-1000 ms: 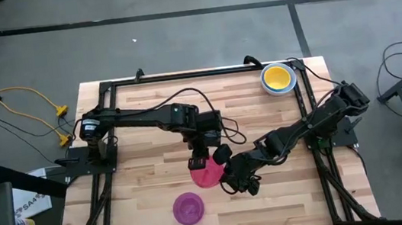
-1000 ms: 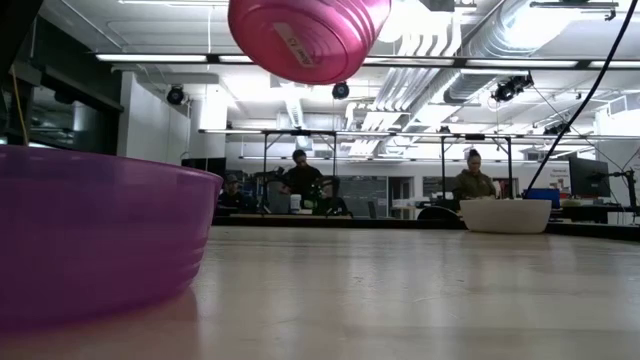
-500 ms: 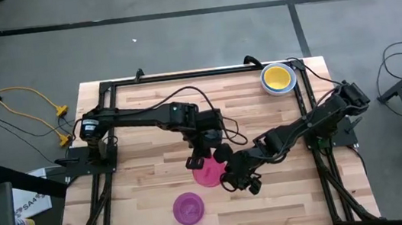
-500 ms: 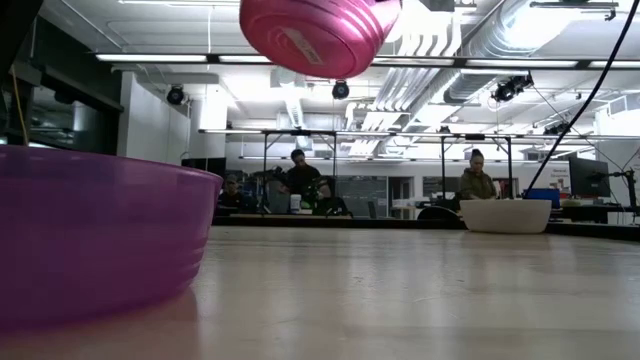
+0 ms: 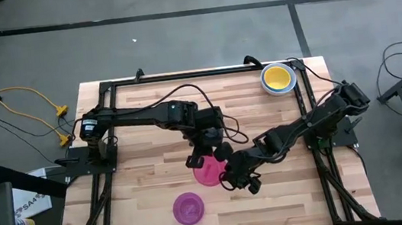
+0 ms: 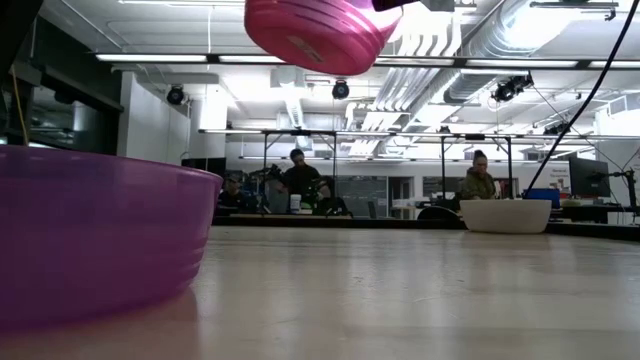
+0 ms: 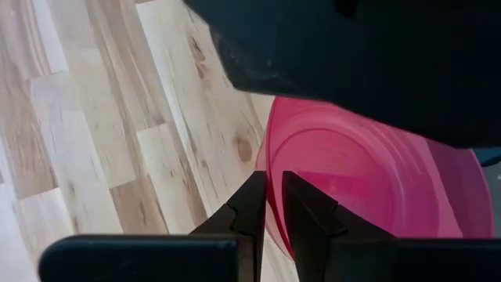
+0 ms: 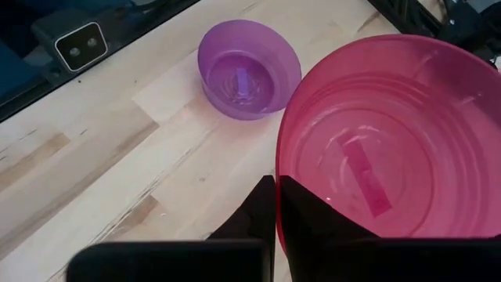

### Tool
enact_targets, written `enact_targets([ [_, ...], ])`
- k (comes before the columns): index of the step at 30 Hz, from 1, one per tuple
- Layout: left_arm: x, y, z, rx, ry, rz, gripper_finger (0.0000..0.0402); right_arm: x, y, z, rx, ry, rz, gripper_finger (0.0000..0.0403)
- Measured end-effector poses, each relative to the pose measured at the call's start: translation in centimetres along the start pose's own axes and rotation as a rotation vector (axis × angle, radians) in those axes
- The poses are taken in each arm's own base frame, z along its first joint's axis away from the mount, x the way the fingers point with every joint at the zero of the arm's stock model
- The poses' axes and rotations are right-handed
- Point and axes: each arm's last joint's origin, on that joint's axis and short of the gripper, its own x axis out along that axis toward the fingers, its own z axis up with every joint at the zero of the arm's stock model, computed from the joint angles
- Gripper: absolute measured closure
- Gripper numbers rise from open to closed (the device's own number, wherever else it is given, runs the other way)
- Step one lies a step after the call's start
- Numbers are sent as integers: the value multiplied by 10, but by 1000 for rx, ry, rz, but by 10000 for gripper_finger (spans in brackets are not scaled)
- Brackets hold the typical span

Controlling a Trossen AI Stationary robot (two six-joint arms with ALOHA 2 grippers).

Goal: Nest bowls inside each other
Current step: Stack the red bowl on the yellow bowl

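A pink-red bowl (image 5: pixel 208 173) hangs above the middle of the table, open side up, well clear of the wood in the low view (image 6: pixel 315 35). My left gripper (image 5: pixel 201 161) is shut on its far-left rim and my right gripper (image 5: pixel 229 177) is shut on its right rim. A purple bowl (image 5: pixel 188 208) rests on its base on the table, nearer the front edge. It fills the low view's left side (image 6: pixel 90 240). A yellow bowl (image 5: pixel 277 78) sits nested in another bowl at the far right corner. My left gripper pinches the red bowl's rim (image 7: pixel 268 157), one finger inside the bowl and one outside. The fingers slant down from the far-left side. The bowl is lifted clear of the table. My right gripper pinches the rim (image 8: pixel 279 168) on the bowl's other side, one finger inside and one outside, slanting down from the table's right. The bowl hangs between both grippers, slightly tilted.
The dark frame rails (image 5: pixel 181 76) run along the table's far edge and both sides. A camera module (image 8: pixel 82 47) sits at the front edge, close to the purple bowl. Bare wood lies at the table's left and front right.
My left gripper has risen a little and rolled, and the red bowl has gone up slightly with it. The bowl's tilt has eased toward level. My right gripper keeps its place and its hold.
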Motion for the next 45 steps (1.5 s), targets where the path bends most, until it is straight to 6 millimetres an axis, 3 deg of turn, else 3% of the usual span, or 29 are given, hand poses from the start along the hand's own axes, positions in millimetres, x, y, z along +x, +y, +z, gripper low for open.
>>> enact_targets([
  [16, 1, -1, -2, 52, 6, -49, 360, 0, 1, -2, 16, 17, 17, 400],
  [26, -1, -3, -1, 43, 0, -70, 273, 2, 4, -6, 35, 43, 59, 400],
  [30, -1, -2, -1, 41, 6, -34, 251, 2, 4, -6, 47, 45, 56, 400],
  [37, -1, 1, -6, 44, 65, 46, 247, 2, 5, -9, 107, 67, 59, 400],
  [45, -2, 6, -12, 53, 153, 203, 247, 3, 12, -22, 238, 216, 3, 400],
])
